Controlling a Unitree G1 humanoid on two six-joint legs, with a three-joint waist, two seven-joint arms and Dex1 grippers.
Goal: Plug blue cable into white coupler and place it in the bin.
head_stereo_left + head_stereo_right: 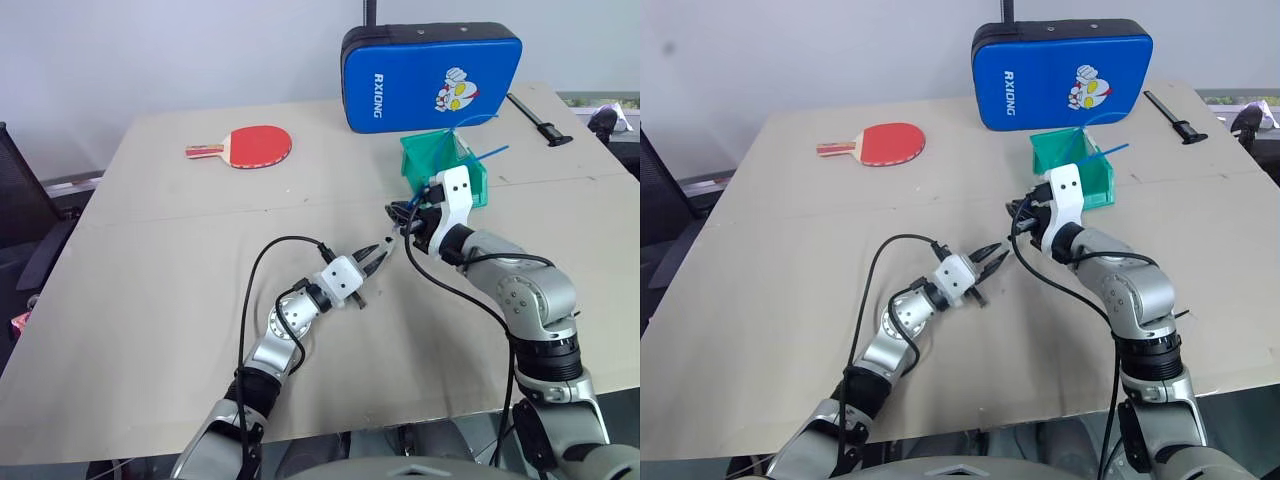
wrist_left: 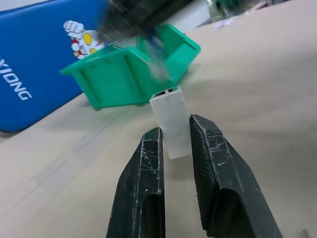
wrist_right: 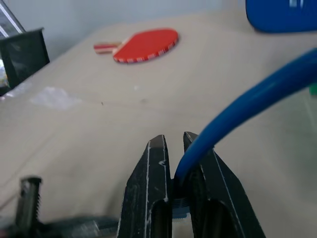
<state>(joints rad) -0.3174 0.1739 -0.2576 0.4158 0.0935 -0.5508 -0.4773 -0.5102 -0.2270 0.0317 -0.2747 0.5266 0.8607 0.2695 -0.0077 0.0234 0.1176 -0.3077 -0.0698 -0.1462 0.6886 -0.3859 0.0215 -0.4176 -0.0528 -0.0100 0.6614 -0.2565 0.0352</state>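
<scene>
My left gripper (image 1: 381,250) hovers over the middle of the table, shut on the white coupler (image 2: 171,121), a small white block whose dark socket end sticks out past the fingertips. Just beyond and slightly above it, my right gripper (image 1: 397,212) is shut on the blue cable (image 3: 257,91), which arcs up and back from between its fingers. The two grippers' tips face each other a short way apart. The green bin (image 1: 415,165) stands right behind the right gripper, and a blue cord sticks out above it.
A large blue padded case (image 1: 430,78) with a cartoon print stands at the table's far edge behind the bin. A red table-tennis paddle (image 1: 258,145) lies at the far left. A black tool (image 1: 538,120) lies at the far right.
</scene>
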